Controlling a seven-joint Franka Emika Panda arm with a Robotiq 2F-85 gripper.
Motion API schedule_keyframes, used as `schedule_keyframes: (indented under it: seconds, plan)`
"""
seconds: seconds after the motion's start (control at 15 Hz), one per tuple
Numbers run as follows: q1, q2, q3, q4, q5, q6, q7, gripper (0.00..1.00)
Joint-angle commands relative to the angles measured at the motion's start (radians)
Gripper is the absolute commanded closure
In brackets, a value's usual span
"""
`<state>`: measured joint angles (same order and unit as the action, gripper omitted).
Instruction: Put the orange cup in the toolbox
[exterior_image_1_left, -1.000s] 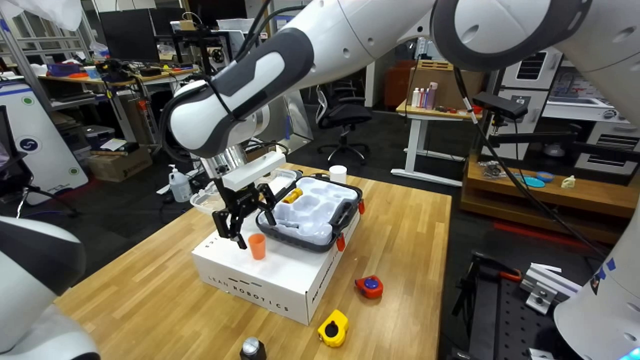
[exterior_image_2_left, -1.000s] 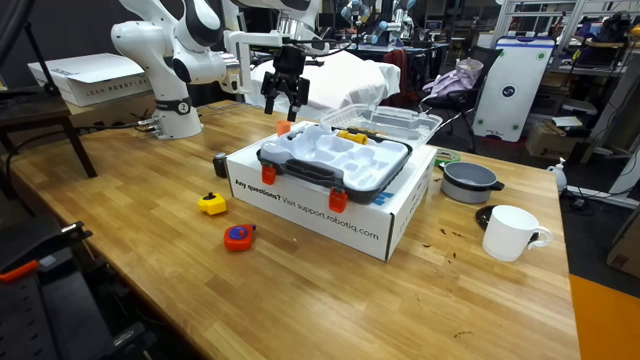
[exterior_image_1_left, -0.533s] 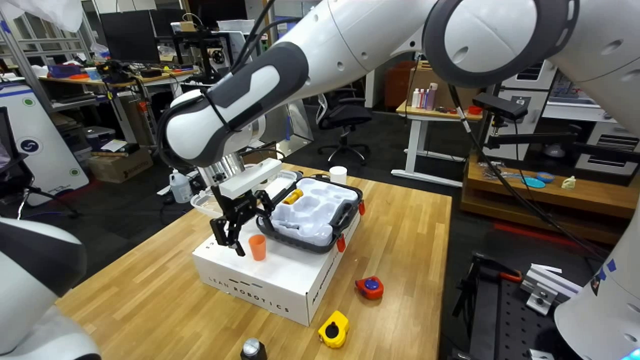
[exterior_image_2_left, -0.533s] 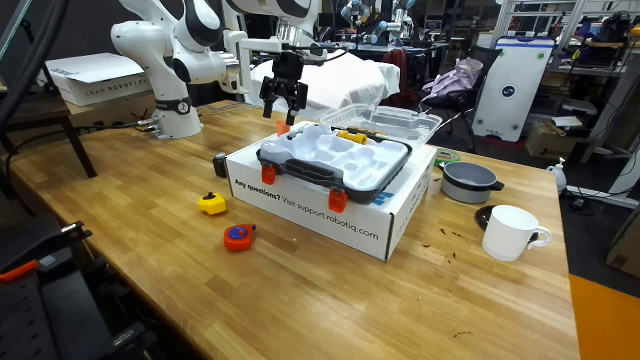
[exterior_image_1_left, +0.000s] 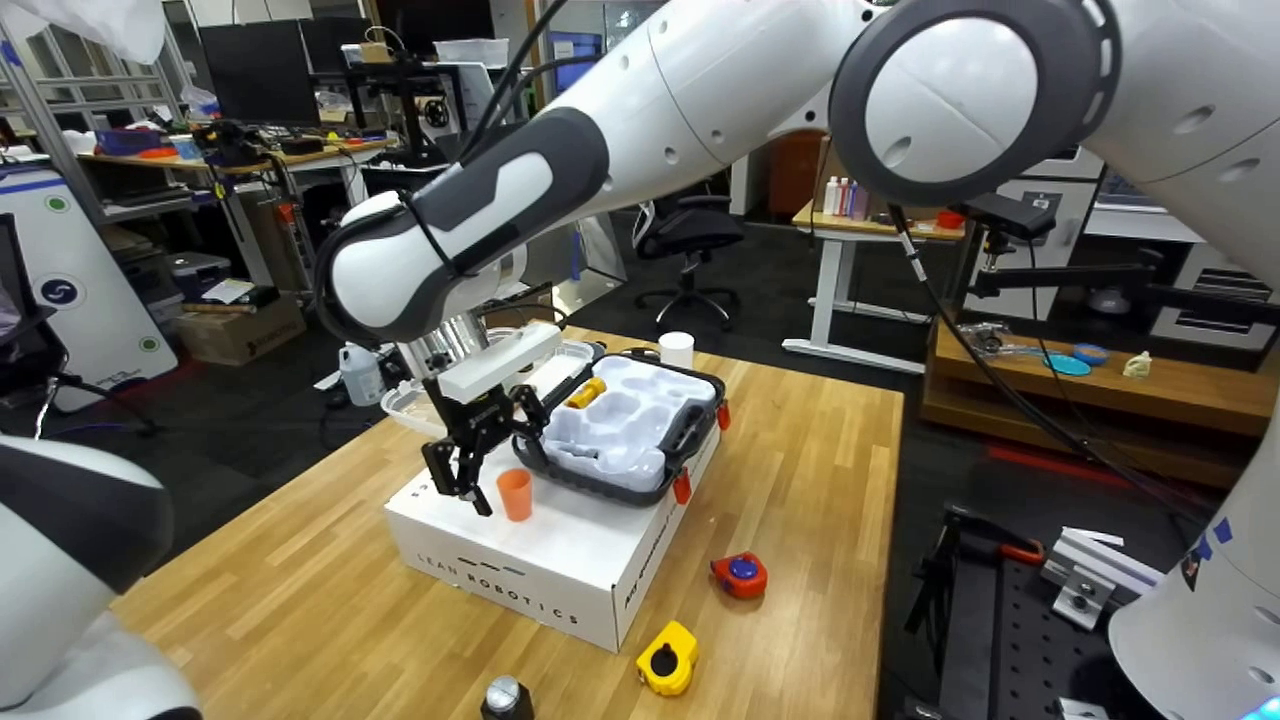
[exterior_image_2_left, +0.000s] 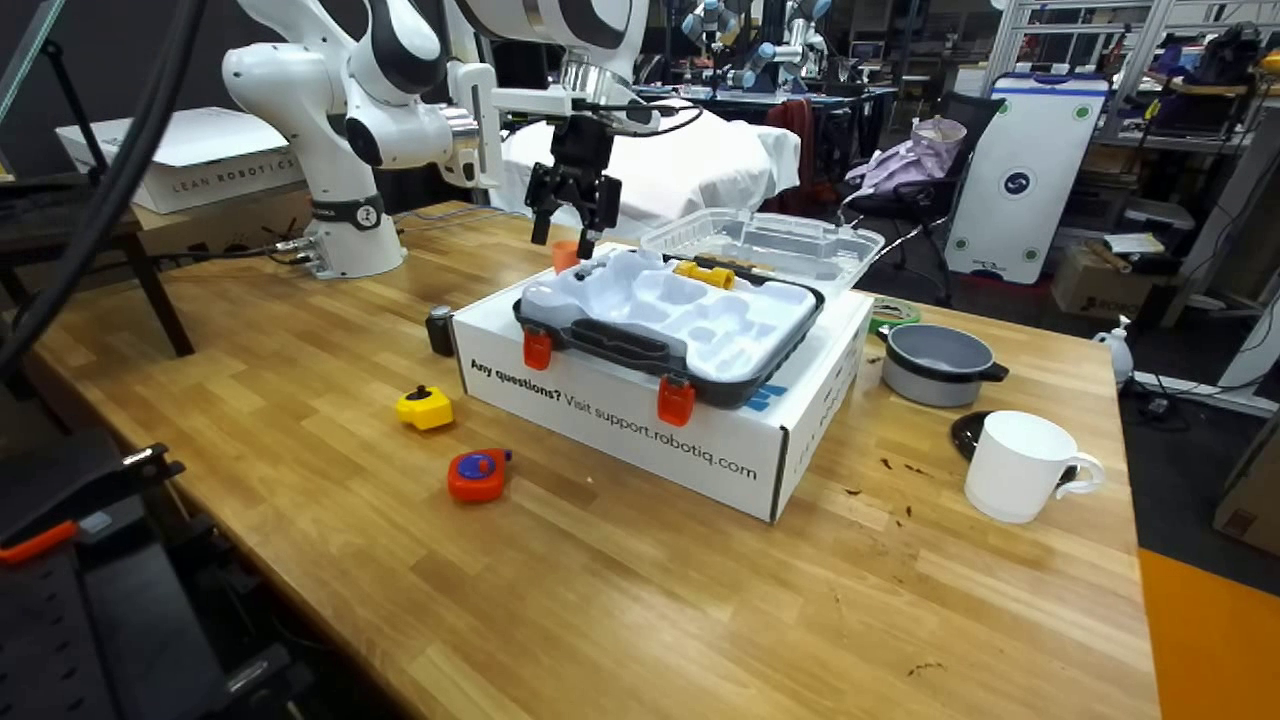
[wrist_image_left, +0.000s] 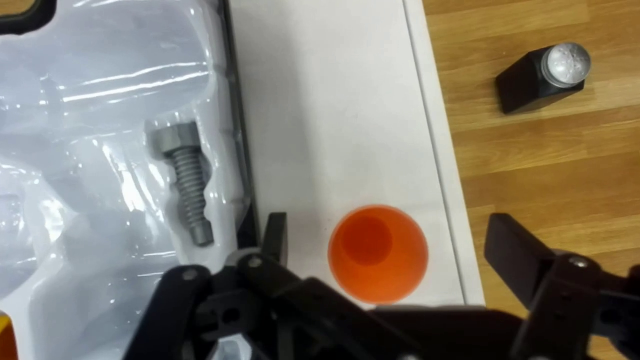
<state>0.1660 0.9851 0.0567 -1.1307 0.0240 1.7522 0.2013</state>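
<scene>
Orange cup (wrist_image_left: 378, 255) stands right of the toolbox (wrist_image_left: 127, 95) in the wrist view; hand (wrist_image_left: 392, 245) spread, we've yet to grip and place it.

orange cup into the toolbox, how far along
Done: the toolbox lies open on the white box. In hand: the grasp, not yet made; the end effector is open, the orange cup between its fingers in the wrist view. Left: the cup stands on that box, so lifting and placing remain.

Robotics lab, several robot arms (exterior_image_2_left: 285, 88), cluttered workbench (exterior_image_1_left: 335, 148), monitors (exterior_image_1_left: 258, 72)
</scene>
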Motion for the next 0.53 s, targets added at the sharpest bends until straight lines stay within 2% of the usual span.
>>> schedule_keyframes:
  seconds: [0.0, 0.27, 0.33, 0.47]
  plan:
    - [0.002, 0.038, -0.003, 0.073, -0.001, -0.053, -0.021, 0.0]
    - [0.004, 0.058, -0.002, 0.117, 0.001, -0.074, -0.022, 0.0]
    - [0.004, 0.062, -0.001, 0.125, 0.003, -0.08, -0.023, 0.17]
    - [0.002, 0.068, 0.001, 0.135, 0.008, -0.087, -0.022, 0.34]
